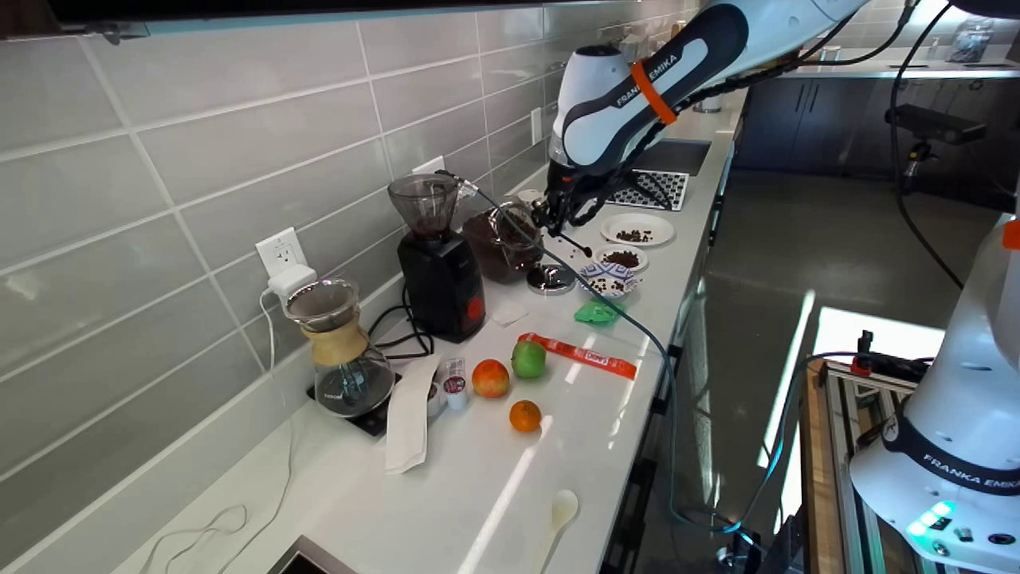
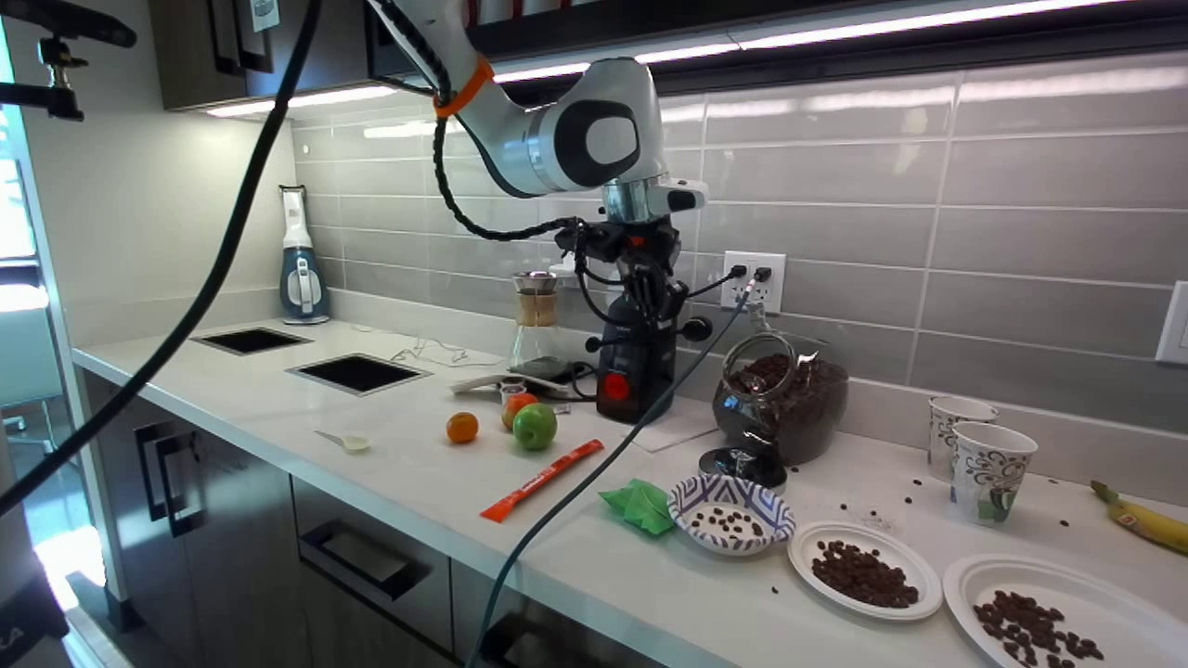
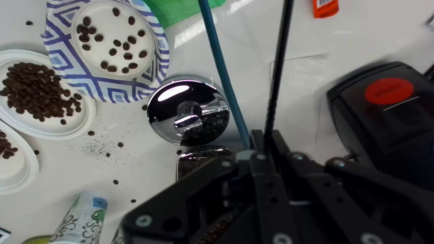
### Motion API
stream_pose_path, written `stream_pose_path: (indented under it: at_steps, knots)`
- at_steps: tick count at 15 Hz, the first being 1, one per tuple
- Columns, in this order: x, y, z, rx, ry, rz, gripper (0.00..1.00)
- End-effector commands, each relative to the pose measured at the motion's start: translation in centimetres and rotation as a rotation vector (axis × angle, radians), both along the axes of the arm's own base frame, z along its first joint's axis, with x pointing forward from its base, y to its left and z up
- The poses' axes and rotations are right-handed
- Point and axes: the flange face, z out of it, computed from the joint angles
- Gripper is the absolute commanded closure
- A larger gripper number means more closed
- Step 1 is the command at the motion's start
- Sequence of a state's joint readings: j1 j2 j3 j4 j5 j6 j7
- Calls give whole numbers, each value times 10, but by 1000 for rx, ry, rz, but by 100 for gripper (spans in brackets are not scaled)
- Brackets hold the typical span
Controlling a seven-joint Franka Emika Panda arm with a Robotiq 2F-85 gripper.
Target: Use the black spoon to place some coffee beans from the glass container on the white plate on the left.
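1. The claw [image 3: 268,135] is clenched on the slim shaft of the black spoon [image 3: 281,51], with hardly any gap seen between its fingertips.
2. A blue cable [image 3: 221,62] is seen just beside the fingertips in the wrist view; whether it is touched cannot be told.
3. The spoon is held above the surface [image 2: 399,455], its head [image 1: 588,252] pointed toward the front edge in an exterior view; whether anything is carried in it cannot be made out.
4. The glass container [image 2: 789,417], dark with coffee beans [image 2: 807,378], is set below and just beside the claw, near the surface's back edge.
5. Nearer the front edge, beans are spread on a small white plate [image 3: 83,127] and a large white plate [image 2: 1123,608].
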State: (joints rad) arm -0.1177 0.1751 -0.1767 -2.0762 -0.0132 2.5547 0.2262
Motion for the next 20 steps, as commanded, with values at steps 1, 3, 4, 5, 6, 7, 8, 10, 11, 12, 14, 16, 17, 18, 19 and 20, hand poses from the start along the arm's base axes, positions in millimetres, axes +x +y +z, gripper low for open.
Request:
stream_pose_path:
  at_steps: [1,3,4,5,6,7,8,10,11,12,14,16,17,18,19,20]
  knots:
    - [-6,12,-3,-1,-13,126,99]
    - [3,16,-8,-1,3,184,99]
    - [9,17,-11,4,19,202,99]
    - [13,19,-15,8,27,223,99]
    - [19,20,-20,11,34,239,99]
    - [24,21,-24,10,35,250,99]
    - [31,21,-29,1,28,258,99]
    - [47,20,-42,-6,36,271,99]
    - [54,20,-48,-4,40,277,99]
    - [63,20,-53,-8,42,277,99]
    - [76,22,-63,-9,47,287,99]
    - [87,26,-75,-18,49,295,99]
    - [94,27,-81,-22,48,292,99]
    - [100,27,-86,-23,48,289,99]
    - [106,27,-91,-27,44,285,99]
    - [112,27,-96,-32,41,282,99]
